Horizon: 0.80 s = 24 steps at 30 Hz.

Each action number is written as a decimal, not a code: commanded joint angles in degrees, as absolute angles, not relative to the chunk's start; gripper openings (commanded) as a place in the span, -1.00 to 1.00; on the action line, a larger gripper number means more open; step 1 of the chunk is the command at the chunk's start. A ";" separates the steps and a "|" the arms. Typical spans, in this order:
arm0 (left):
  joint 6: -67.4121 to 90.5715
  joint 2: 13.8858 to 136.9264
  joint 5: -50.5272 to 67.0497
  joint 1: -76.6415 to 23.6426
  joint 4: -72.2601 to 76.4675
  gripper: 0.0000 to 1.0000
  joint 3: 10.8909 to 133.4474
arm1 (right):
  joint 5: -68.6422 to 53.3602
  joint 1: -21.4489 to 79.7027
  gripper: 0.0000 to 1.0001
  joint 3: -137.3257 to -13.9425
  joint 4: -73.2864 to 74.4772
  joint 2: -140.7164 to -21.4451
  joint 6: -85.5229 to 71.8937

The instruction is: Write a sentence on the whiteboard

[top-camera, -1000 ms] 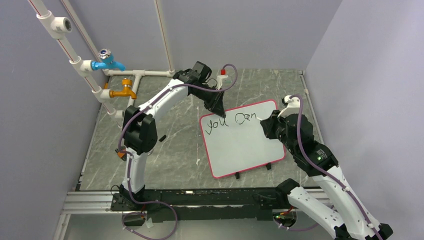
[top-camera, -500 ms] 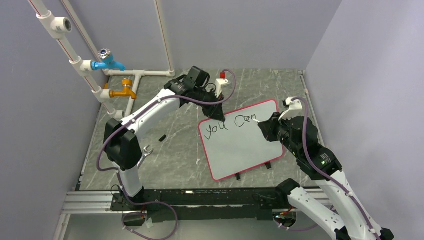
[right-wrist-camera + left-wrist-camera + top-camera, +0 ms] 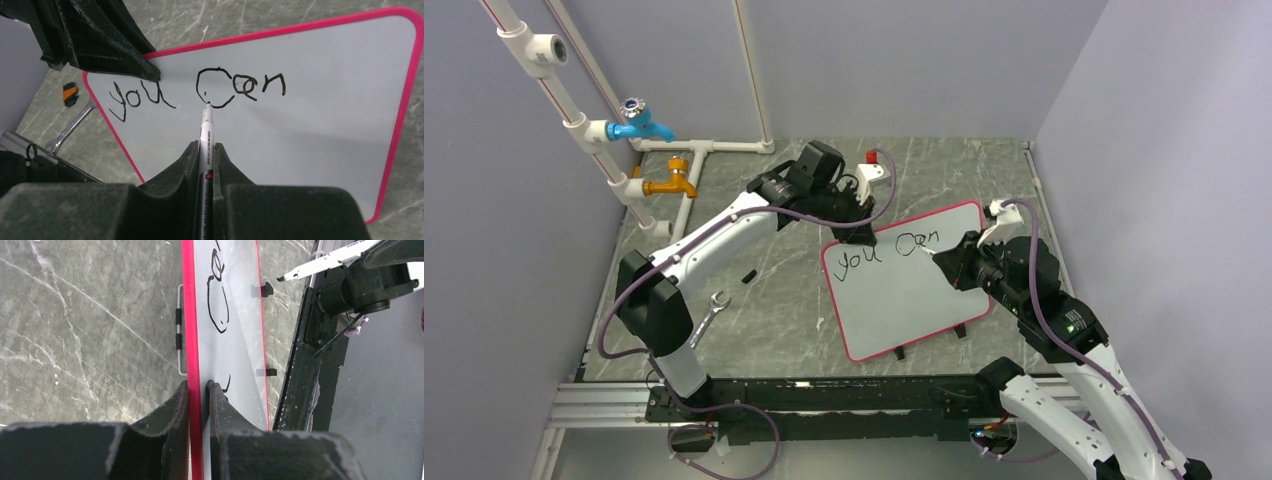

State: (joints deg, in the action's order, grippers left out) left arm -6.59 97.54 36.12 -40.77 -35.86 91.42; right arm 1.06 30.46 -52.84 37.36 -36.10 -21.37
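The left jaws are clenched on the board (image 3: 904, 290), one finger over the white face and one under it, pinching the pink rim on the top edge just above the "u" of "you". From there the board runs away from them across the bench (image 3: 754, 330). It does not lie flat but is tipped up.

The right jaws are clenched on a marker (image 3: 205, 125) that sticks straight out ahead of them. Its tip is at the bottom of the round first letter of the second word, and the views do not settle whether it touches the face.

The main risk, as I judge it, is the one-spot hold. Marker pressure far out from the left jaws could rock or pivot the board, and the strokes would wobble. Too hard a push could also slide the slim marker back between the right jaws; too light a push would make the ink skip.

The tip sits over ink already laid — a drag here would smear or double a letter in a word that reads uncertainly, "Cen" or "Can".

Past the "n" little face is left before the rim, so the sentence probably needs a lower line. Working there, the right jaws could brush the wet words ahead of them — or, nearer "you", bump the left jaws.
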 commanded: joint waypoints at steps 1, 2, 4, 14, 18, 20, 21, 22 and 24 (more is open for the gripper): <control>-10.16 96.21 30.83 -42.23 -35.05 -1.00 89.49 | -0.82 30.40 -1.00 -51.52 36.97 -34.52 -20.76; -10.29 96.33 30.11 -42.21 -35.15 -1.00 89.43 | -0.61 30.45 -1.00 -51.51 37.26 -34.51 -20.70; -10.08 96.51 28.69 -42.23 -35.00 -1.00 89.30 | -0.13 30.40 -1.00 -51.65 37.65 -34.47 -20.46; -8.97 96.74 25.85 -40.77 -32.91 -1.00 88.82 | -3.75 30.41 -1.00 -50.17 34.79 -35.68 -20.22; -8.14 96.25 25.04 -39.64 -31.65 -1.00 87.95 | -6.78 30.50 -1.00 -49.93 32.70 -37.06 -20.04; -7.71 96.09 23.90 -39.36 -31.20 -1.00 87.62 | -7.63 30.64 -1.00 -49.94 32.04 -37.70 -20.04; -7.27 96.01 23.10 -39.22 -30.67 -1.00 87.24 | -7.75 30.69 -1.00 -49.86 31.67 -38.03 -20.13; -6.71 95.90 22.37 -38.96 -30.19 -1.00 86.93 | -7.80 30.90 -1.00 -49.72 31.31 -38.21 -20.17; -5.54 95.91 21.09 -38.38 -29.36 -1.00 86.56 | -7.56 31.26 -1.00 -49.30 30.63 -38.39 -20.20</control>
